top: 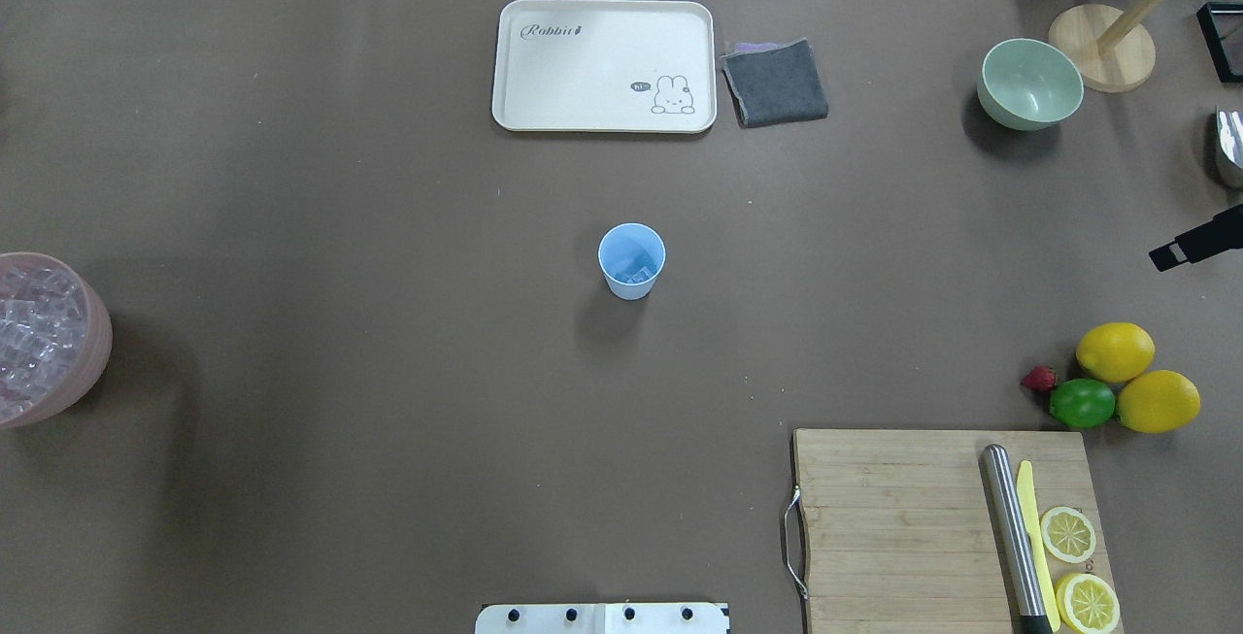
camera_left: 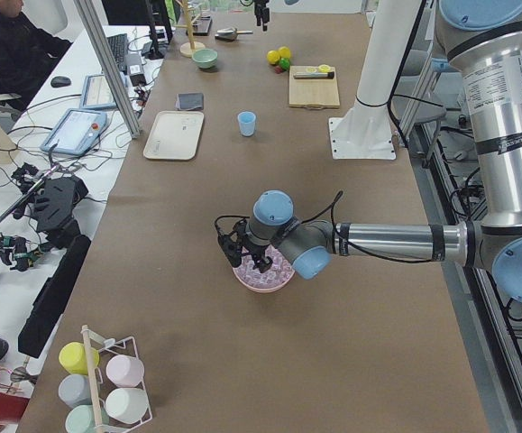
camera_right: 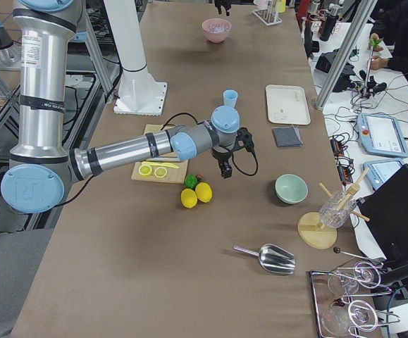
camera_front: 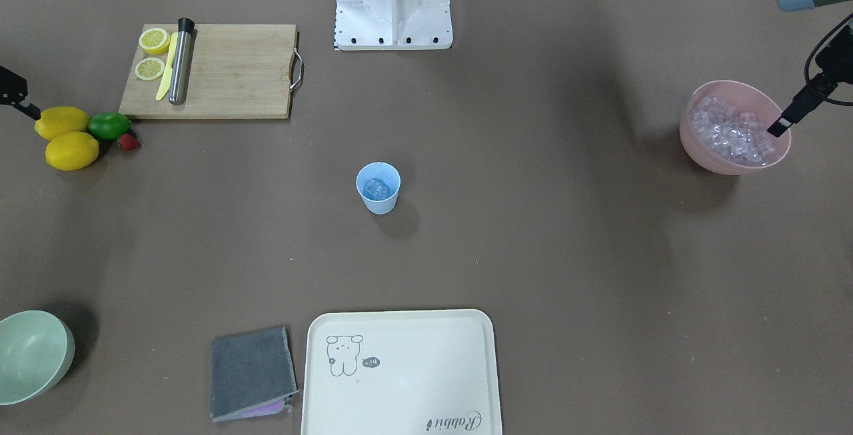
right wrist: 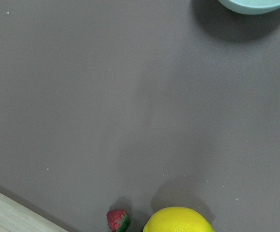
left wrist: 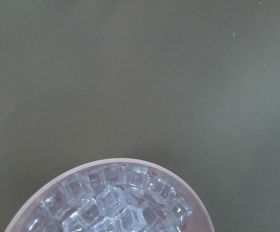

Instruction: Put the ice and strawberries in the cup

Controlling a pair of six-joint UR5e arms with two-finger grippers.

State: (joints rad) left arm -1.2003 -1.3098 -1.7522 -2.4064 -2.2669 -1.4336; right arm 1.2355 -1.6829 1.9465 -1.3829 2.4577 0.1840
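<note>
Left gripper (camera_front: 778, 126) hangs above the ice (left wrist: 115, 203); strawberry (top: 1038, 379) lies on the worktop (top: 388, 226).
Overhead, it sits at seven o'clock from the right gripper (top: 1180, 250); the cup (top: 631, 260) stands centre. That view misses the left gripper. Jaws released, both.

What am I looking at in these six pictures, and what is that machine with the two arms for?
These are six camera views of one table with a two-armed robot. Two views look down from above, from opposite sides. Two look along the table from its ends. Two come from cameras on the robot's wrists.

The left gripper hangs over the pink bowl of ice cubes. The right gripper is near the strawberry, lemons and lime. Both are open, and nothing shows in them.

The light-blue cup in the middle has ice in it. Also there: a cutting board with lemon slices, a tray, a grey cloth and a green bowl.
</note>
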